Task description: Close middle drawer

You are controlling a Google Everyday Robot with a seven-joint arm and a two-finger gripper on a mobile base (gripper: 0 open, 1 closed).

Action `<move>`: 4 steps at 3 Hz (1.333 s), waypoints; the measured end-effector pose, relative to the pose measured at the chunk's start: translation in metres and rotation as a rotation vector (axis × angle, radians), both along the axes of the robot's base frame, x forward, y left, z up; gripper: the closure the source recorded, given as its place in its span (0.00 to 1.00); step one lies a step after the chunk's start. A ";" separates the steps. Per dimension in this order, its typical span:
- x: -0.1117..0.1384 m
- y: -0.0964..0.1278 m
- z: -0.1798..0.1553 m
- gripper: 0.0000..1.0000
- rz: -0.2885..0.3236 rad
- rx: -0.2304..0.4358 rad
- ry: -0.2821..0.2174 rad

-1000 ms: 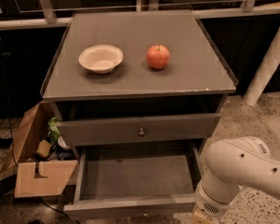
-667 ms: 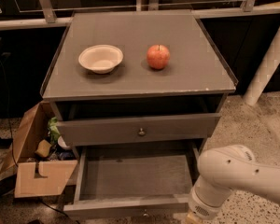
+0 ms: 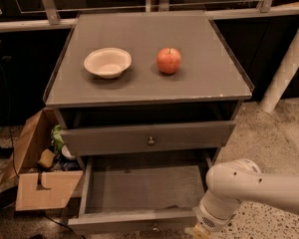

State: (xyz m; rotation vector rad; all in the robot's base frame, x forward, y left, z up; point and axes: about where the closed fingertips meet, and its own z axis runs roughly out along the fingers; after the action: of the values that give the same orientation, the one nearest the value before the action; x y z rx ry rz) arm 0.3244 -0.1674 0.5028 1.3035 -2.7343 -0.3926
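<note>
The middle drawer (image 3: 139,188) is the wide, shallow dark-grey drawer pulled far out at the bottom of the cabinet. Its inside is bare, and its front panel (image 3: 132,222) with a small knob lies at the lower edge of the view. My white arm (image 3: 244,185) reaches in from the right. The gripper (image 3: 198,231) is at the drawer front's right end, mostly cut off by the bottom edge of the view.
The drawer above (image 3: 149,139), with a round knob, is closed. On the cabinet top (image 3: 204,83) are a white bowl (image 3: 107,62) and a red apple (image 3: 169,60). An open cardboard box (image 3: 40,183) sits on the floor to the left. A white pole (image 3: 286,68) stands to the right.
My arm has moved left and down, bringing the gripper to the right end of the open drawer's front. The drawers have not moved.
</note>
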 end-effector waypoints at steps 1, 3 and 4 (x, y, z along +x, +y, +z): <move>0.010 0.005 -0.030 1.00 -0.052 0.001 0.016; 0.049 0.010 -0.069 1.00 -0.147 0.007 -0.006; 0.057 0.011 -0.085 1.00 -0.170 -0.012 -0.011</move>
State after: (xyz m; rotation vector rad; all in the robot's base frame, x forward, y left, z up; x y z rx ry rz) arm 0.3812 -0.1561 0.4180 1.0763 -2.8615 -0.3822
